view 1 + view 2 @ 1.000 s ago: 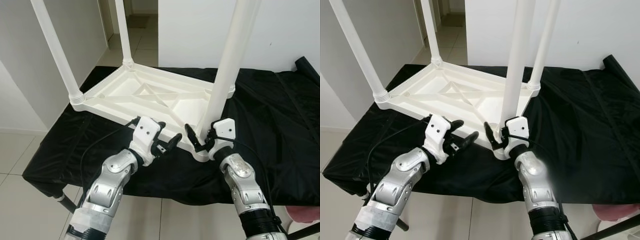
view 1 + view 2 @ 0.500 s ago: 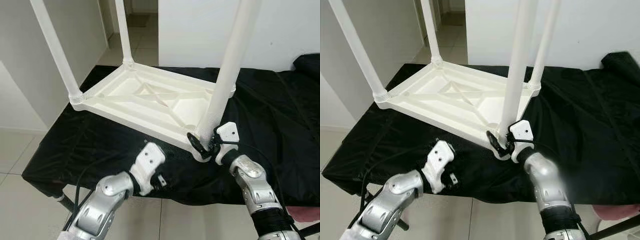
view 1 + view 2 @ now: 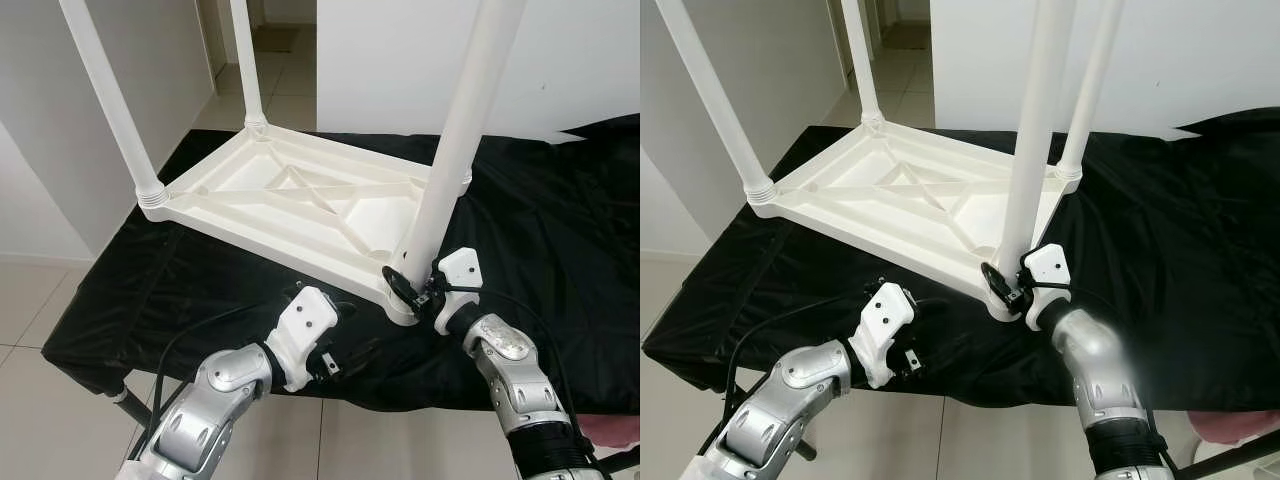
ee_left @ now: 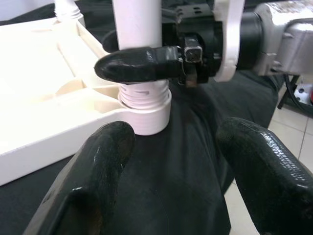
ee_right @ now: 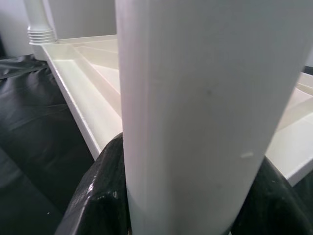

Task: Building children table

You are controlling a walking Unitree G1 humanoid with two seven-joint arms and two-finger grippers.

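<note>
A white children's table (image 3: 300,200) lies upside down on a black cloth (image 3: 560,230), with its legs pointing up. My right gripper (image 3: 408,288) is shut on the near right leg (image 3: 450,150), just above the leg's ribbed collar at the table's corner. In the right wrist view, black fingers (image 5: 98,196) hug both sides of the leg (image 5: 195,122). My left gripper (image 3: 335,340) hovers open over the cloth near its front edge, a short way from that corner. It holds nothing. Its wide-apart fingers (image 4: 93,181) point at the collar (image 4: 144,110).
Three more legs stand upright: the near left one (image 3: 110,100), the far left one (image 3: 248,60) and the far right one (image 3: 1090,90). The cloth's front edge (image 3: 300,385) drops to a tiled floor. White walls stand behind and to the left, with a doorway at the far back.
My left gripper has drawn back from the table's near edge to the front of the cloth. My right gripper, already around the leg before, has turned a little.
</note>
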